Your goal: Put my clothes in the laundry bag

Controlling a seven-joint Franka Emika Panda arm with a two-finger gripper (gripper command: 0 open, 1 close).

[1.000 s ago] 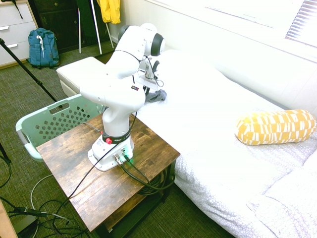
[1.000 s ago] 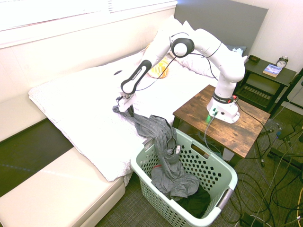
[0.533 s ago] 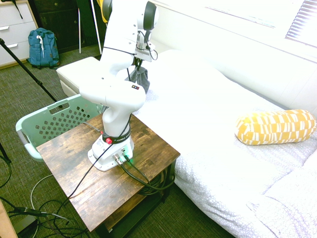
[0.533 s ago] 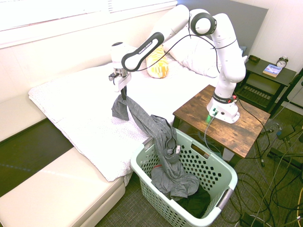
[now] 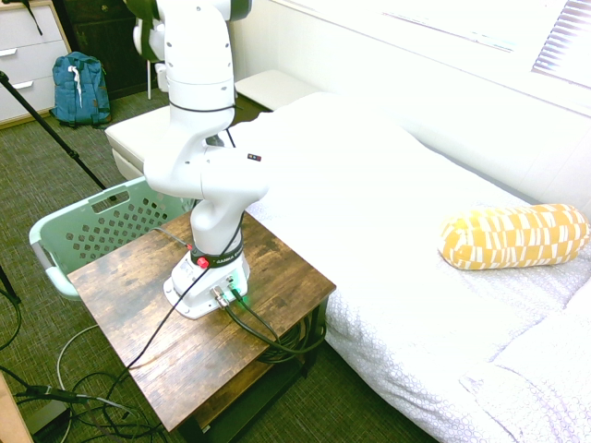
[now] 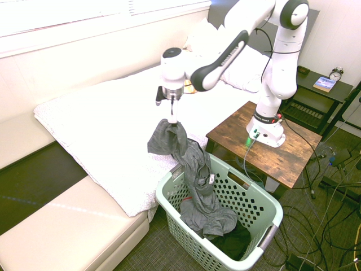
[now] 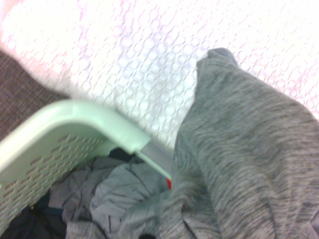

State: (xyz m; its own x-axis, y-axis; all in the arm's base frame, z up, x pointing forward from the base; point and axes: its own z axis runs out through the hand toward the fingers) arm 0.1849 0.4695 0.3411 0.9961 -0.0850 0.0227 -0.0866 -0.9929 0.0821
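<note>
A grey garment hangs from my gripper, which is shut on its top end above the bed's edge. The cloth trails down over the rim of the mint-green laundry bag, a perforated basket on the floor, and its lower part lies inside on dark clothes. In the wrist view the grey garment fills the right side, with the laundry bag's rim and more clothes inside it below. In the first exterior view the laundry bag shows behind the arm, and the gripper is hidden.
A white bed lies beside the basket, with a yellow patterned pillow. The wooden side table stands right of the basket. A blue backpack sits on the carpet by the drawers.
The arm has lifted and swung toward the basket, carrying the garment's upper end off the bed. The cloth now hangs closer to the basket rim.
</note>
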